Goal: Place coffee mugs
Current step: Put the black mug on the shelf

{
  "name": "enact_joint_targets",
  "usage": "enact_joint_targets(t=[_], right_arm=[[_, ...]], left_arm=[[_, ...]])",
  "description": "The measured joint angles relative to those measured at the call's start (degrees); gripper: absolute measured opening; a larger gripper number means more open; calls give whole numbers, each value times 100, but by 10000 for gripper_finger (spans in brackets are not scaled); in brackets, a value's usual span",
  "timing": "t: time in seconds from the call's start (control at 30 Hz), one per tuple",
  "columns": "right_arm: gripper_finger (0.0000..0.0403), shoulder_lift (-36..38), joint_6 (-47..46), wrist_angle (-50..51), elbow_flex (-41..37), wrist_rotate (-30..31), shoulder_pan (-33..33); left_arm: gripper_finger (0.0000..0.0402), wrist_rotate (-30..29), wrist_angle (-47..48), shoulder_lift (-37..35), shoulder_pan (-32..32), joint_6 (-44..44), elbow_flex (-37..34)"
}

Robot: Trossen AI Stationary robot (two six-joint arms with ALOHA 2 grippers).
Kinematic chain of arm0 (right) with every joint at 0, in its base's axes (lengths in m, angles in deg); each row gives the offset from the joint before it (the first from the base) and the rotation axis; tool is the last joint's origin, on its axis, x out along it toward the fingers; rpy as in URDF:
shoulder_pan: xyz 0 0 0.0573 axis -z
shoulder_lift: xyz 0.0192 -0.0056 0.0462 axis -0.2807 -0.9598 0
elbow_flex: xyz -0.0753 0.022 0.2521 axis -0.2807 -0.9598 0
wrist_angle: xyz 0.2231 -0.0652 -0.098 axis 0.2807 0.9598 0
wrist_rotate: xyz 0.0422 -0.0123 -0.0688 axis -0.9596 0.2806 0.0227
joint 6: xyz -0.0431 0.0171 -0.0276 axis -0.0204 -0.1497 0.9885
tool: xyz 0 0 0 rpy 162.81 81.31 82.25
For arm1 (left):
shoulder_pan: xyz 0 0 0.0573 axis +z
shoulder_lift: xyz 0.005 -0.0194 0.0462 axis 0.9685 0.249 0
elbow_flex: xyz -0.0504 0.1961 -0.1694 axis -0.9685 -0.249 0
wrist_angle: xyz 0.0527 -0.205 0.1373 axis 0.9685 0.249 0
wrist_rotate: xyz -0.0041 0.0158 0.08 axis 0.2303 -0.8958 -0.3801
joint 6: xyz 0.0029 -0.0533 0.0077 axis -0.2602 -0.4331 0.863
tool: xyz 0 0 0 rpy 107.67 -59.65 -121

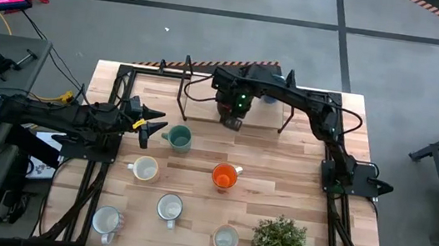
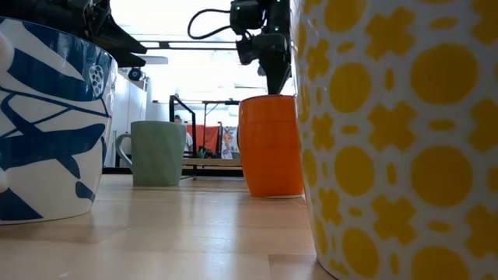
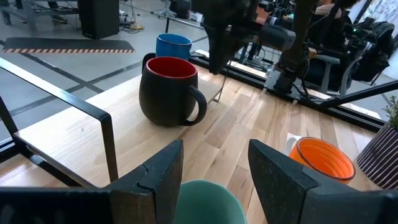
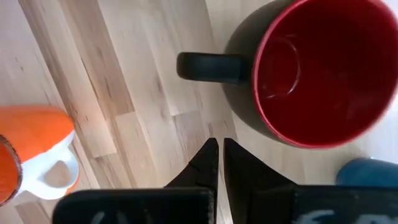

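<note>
A dark mug with a red inside [image 3: 169,90] stands at the far middle of the table, with a blue mug [image 3: 173,45] behind it. My right gripper [image 4: 217,163] hangs well above the table beside the dark red mug [image 4: 317,68], near its handle [image 4: 208,65]; it is shut and touches nothing. My left gripper [image 3: 211,168] is open at the left side of the teal mug [image 1: 177,139], whose rim [image 3: 208,199] shows between the fingers. The orange mug [image 1: 225,177] and several white mugs [image 1: 145,168] stand upright nearer.
A black metal frame [image 1: 187,77] spans the far part of the table. A potted plant [image 1: 280,244] stands at the near right. In the low view a blue-patterned mug [image 2: 47,132] and a yellow-patterned mug [image 2: 405,140] stand close. Bare wood lies right of the orange mug.
</note>
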Motion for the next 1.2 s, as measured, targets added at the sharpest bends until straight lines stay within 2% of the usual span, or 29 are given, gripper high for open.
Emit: enact_joint_targets(t=[0.4, 1.2], right_arm=[[2, -94, 23, -9, -2, 111, -291], [2, -395, 407, -348, 0, 216, -128]], left_arm=[[172, -1, 14, 1, -1, 202, 0], [172, 1, 14, 2, -2, 150, 0]])
